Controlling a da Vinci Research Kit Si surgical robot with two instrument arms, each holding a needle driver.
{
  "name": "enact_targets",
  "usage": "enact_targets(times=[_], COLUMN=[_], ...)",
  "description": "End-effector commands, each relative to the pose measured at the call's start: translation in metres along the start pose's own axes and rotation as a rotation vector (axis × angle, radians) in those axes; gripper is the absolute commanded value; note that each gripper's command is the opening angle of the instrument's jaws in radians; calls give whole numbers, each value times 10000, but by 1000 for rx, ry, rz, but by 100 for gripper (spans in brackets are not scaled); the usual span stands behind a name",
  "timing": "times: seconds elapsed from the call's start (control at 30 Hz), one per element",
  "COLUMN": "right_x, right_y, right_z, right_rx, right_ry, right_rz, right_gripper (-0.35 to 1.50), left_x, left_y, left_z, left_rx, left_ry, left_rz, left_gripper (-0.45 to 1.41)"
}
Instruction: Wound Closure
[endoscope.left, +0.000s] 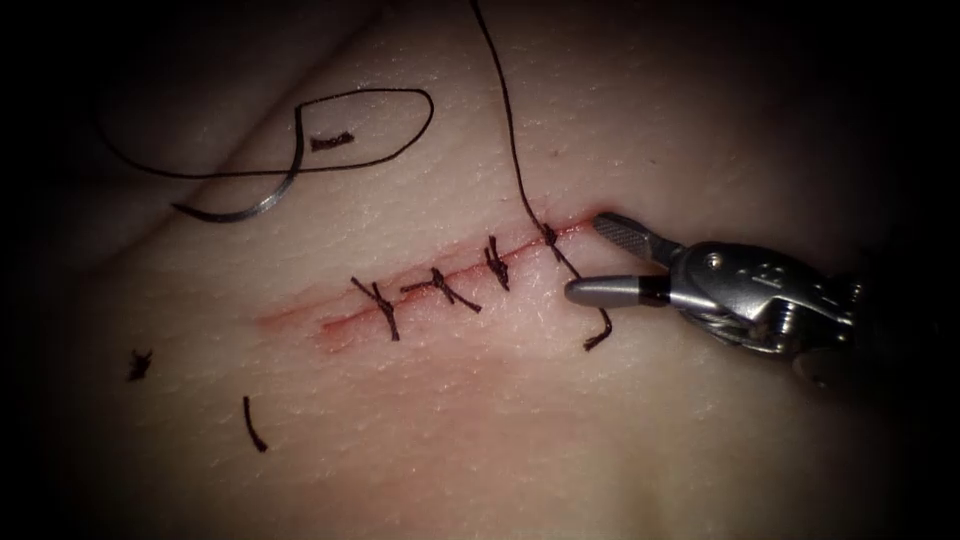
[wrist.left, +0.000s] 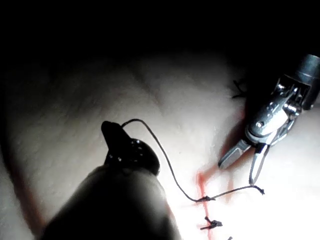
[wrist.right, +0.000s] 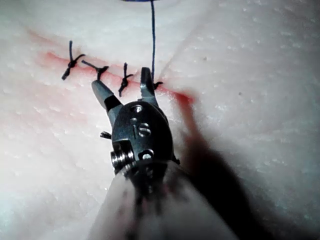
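Observation:
On the tissue (endoscope.left: 480, 420) the cut (endoscope.left: 300, 318) carries three tied stitches (endoscope.left: 440, 288) and a fourth knot (endoscope.left: 548, 235) at its right end. From that knot the thread (endoscope.left: 510, 130) climbs out of the picture, and a short tail (endoscope.left: 598, 338) lies below it. My right tool (endoscope.left: 585, 256) is open and holds nothing, both jaws to the right of the knot. In the left wrist view my left tool (wrist.left: 112, 131) is shut on the thread (wrist.left: 165, 160), well above the tissue. The curved needle (endoscope.left: 255, 208) lies free on the tissue, far left of the cut, not in it.
A slack loop of thread (endoscope.left: 400, 100) lies by the needle. Cut thread ends rest at the upper left (endoscope.left: 330, 141), the lower left (endoscope.left: 140, 365) and below the cut (endoscope.left: 255, 425). Red fluid tints the wound line. The right wrist view shows the stitches (wrist.right: 102, 70) just beyond the open right tool (wrist.right: 123, 85).

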Motion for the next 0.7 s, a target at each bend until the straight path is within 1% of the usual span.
enact_targets(times=[0.03,0.27,0.4,0.57,0.7], right_x=[0,3,-3,-9,-8], right_y=[-2,14,21,15,12], right_z=[22,49,56,60,67], right_rx=[-4,-21,-25,-21,-25], right_ry=[-15,-59,-75,-91,-92], right_rz=[-20,-71,-89,-115,-149], right_gripper=[115,115,115,116,116], left_x=[5,16,27,44,53], left_y=[8,21,30,41,47], left_z=[3,-9,-19,-30,-34], left_rx=[4,-1,-15,2,8], left_ry=[2,13,69,97,101], left_rz=[2,10,8,3,7], left_gripper=[-45,-45,-45,-45,-45])
